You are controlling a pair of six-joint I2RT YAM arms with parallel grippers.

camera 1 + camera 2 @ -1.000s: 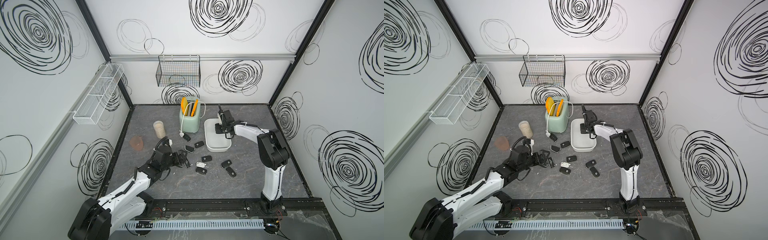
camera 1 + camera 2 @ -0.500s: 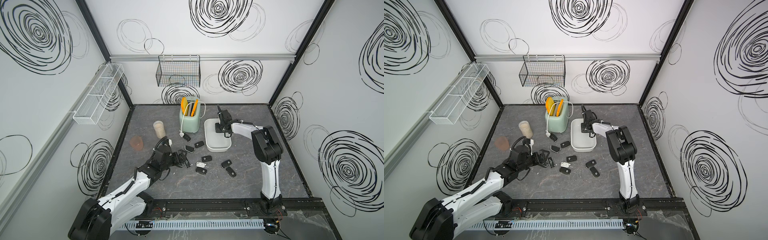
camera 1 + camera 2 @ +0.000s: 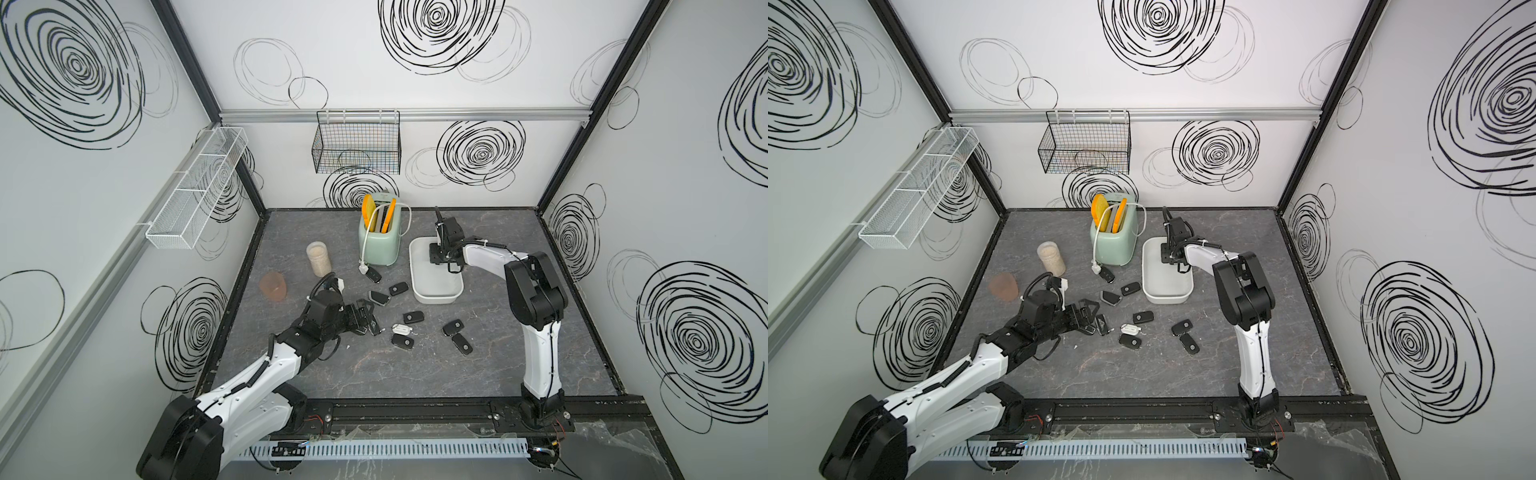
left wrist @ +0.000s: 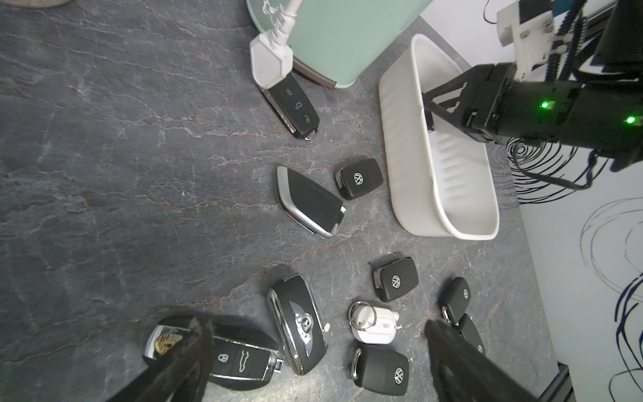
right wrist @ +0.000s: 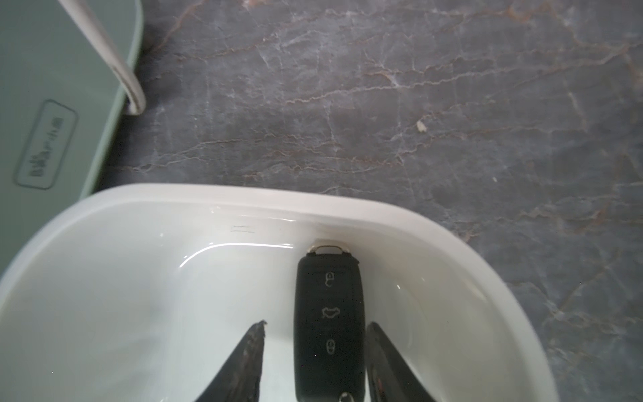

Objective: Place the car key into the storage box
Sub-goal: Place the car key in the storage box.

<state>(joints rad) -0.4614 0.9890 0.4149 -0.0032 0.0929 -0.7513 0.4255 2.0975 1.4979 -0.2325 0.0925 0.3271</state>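
The white storage box [image 3: 436, 297] [image 3: 1167, 297] stands right of the toaster. My right gripper [image 3: 438, 259] [image 5: 317, 324] reaches down into its far end. A black three-button car key [image 5: 328, 313] lies on the box floor between the parted fingers, with a clear gap on one side. The box rim [image 5: 243, 195] curves just beyond it. My left gripper [image 3: 368, 320] [image 4: 316, 325] hangs wide open low over several loose car keys on the table, among them a winged-badge key [image 4: 299, 330] and a crest key [image 4: 226, 355]; it holds nothing.
A mint toaster [image 3: 378, 245] with its white plug [image 3: 364, 270] stands left of the box. A jar [image 3: 318, 257] and a brown cup [image 3: 273, 286] are at the left. A black wire basket [image 3: 357, 147] and a white mesh rack [image 3: 195, 195] hang on the walls.
The right gripper's jaws have spread apart inside the box, letting go of the key. The right arm's elbow has swung left. The left arm has not moved.
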